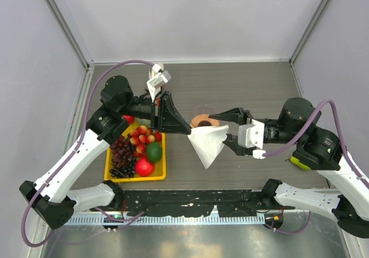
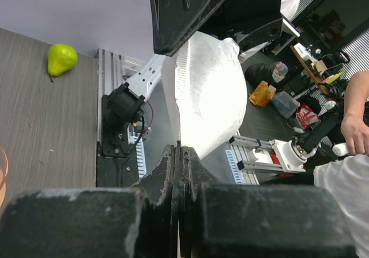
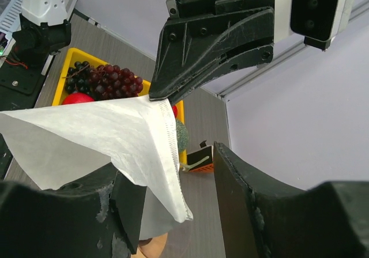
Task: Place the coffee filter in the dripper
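green pear (image 2: 61, 59) at 4 o'clock on the counter (image 1: 248, 91). yellow tray (image 1: 164, 157) with grapes (image 1: 121, 151) at 9 o'clock. coffee filter (image 1: 209, 145) is held up over mid-counter, tip pointing to 6 o'clock, not in the dripper yet. left gripper (image 1: 187, 131): jaws clamped on its 9 o'clock corner. right gripper (image 1: 223, 129) at its 3 o'clock side: jaws about half apart, filter edge loose between them, no pinch. dripper (image 1: 201, 120) just at the filter's 12 o'clock, partly hidden by it.
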{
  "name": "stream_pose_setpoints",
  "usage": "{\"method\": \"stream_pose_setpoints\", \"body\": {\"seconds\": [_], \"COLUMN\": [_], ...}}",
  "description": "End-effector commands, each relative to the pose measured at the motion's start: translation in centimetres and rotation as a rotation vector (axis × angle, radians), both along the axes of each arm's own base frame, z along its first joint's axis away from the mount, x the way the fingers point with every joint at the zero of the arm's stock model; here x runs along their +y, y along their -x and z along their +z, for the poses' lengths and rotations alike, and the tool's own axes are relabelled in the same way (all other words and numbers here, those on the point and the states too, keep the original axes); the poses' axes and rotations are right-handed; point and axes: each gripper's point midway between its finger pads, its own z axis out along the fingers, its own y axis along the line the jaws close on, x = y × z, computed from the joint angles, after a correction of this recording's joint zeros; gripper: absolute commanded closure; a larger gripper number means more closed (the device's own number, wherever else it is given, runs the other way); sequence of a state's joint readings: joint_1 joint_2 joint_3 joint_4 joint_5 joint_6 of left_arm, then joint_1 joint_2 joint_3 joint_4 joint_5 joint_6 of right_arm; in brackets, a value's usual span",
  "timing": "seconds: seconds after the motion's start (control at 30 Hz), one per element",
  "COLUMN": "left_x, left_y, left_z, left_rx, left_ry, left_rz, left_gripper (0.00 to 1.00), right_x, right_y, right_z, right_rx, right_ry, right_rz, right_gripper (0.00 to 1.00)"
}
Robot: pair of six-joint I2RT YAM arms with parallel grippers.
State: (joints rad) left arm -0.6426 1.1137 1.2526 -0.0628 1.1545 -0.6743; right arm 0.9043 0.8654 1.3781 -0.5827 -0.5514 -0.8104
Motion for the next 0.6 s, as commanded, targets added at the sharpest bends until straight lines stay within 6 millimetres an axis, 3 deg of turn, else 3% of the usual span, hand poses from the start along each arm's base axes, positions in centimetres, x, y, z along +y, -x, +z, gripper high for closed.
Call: {"method": "stream_pose_setpoints", "body": {"seconds": [0.0,0.23,0.37,0.57], "left_x": [-0.1,-0.2,-0.2,0.0], "left_y": [0.5,0.6,0.6,0.8], "left_z": [1.1,0.2,0.4,1.3], "left_rx": [-0.031,-0.012,-0.030,-0.079], "left_ry": [0.027,-0.001,0.007,0.026], "left_rz": [-0.024,-0.040,-0.034,-0.043], "left_gripper": [1.00,1.00,1.00,1.00], "right_x": [0.4,0.2,0.1,0.0], "right_y": [0.3,0.0,0.0,0.2], "right_z": [1.9,3.3,2.6,1.4], "right_rx": [-0.050,-0.067,-0.059,-0.031], "right_ry": [-0.050,-0.098,-0.076,-0.032], "right_rz": [0.030,0.005,0.002,0.010], "right_gripper": [0.48,0.56,0.60,0.56]}}
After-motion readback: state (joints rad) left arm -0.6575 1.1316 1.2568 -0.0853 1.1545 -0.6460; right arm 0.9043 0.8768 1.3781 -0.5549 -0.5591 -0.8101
